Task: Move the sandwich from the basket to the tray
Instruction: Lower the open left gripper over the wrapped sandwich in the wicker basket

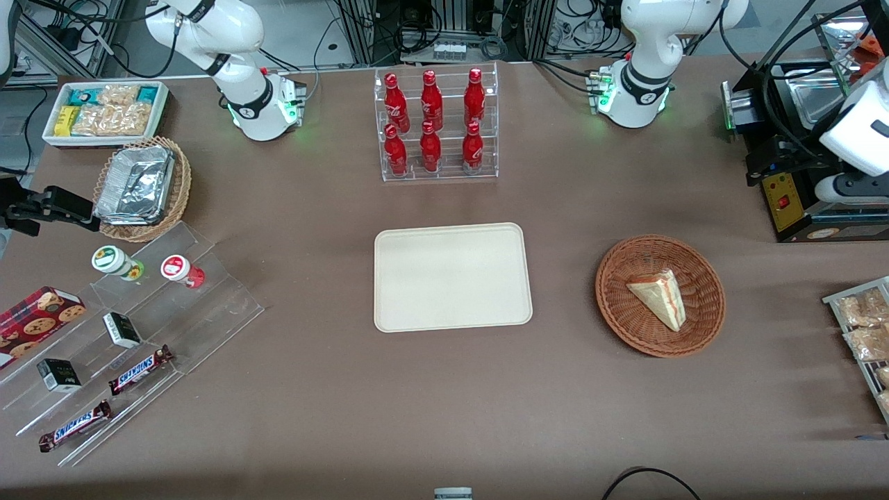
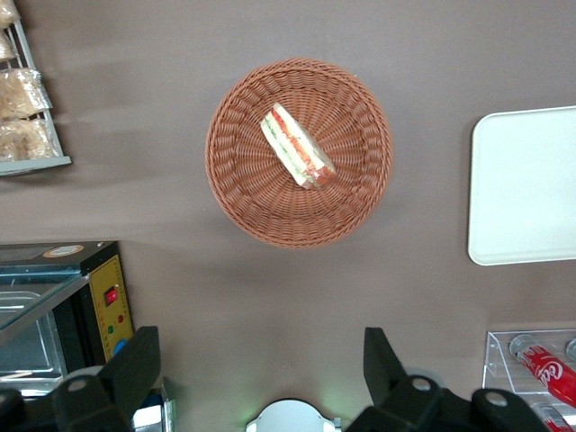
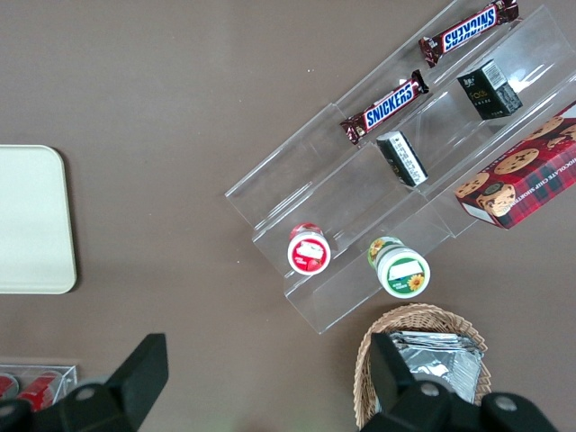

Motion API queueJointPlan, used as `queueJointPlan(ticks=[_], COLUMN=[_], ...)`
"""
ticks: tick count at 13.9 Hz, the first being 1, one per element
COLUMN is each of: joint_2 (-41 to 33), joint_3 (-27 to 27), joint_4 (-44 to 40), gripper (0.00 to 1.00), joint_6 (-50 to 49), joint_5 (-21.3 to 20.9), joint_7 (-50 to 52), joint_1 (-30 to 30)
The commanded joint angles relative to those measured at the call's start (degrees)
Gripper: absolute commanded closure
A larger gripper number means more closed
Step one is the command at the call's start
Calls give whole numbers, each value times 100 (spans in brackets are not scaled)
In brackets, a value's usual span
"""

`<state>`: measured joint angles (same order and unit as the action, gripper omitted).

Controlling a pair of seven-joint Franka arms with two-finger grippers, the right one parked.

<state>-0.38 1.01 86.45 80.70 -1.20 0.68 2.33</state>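
The sandwich (image 1: 660,297) (image 2: 297,147), a pale bread wedge with red and green filling, lies in the round reddish-brown basket (image 1: 625,326) (image 2: 243,180). The cream tray (image 1: 451,278) (image 2: 522,184) lies flat beside the basket, toward the parked arm's end, with nothing on it. My gripper (image 2: 259,342) hangs high above the bare table, farther from the front camera than the basket, between the basket and the working arm's base. It is open, its dark fingers (image 2: 144,346) spread wide, with nothing between them.
A clear rack of red bottles (image 1: 436,125) stands farther from the front camera than the tray. A black machine with a yellow panel (image 1: 799,201) and a rack of snack packets (image 1: 861,326) flank the basket. Acrylic steps with snacks (image 1: 139,326) lie toward the parked arm's end.
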Motion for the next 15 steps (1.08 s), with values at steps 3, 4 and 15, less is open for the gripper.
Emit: queueJointPlan(ticks=[3, 4, 15], joint_2=[187, 292, 196], joint_3=[-13, -13, 189], joint_4=[-67, 3, 3042], gripper=[0, 0, 0], joint_6=[147, 270, 3923], joint_5=[59, 50, 76], joint_7=[-121, -51, 3329], joint_1=[-22, -14, 22])
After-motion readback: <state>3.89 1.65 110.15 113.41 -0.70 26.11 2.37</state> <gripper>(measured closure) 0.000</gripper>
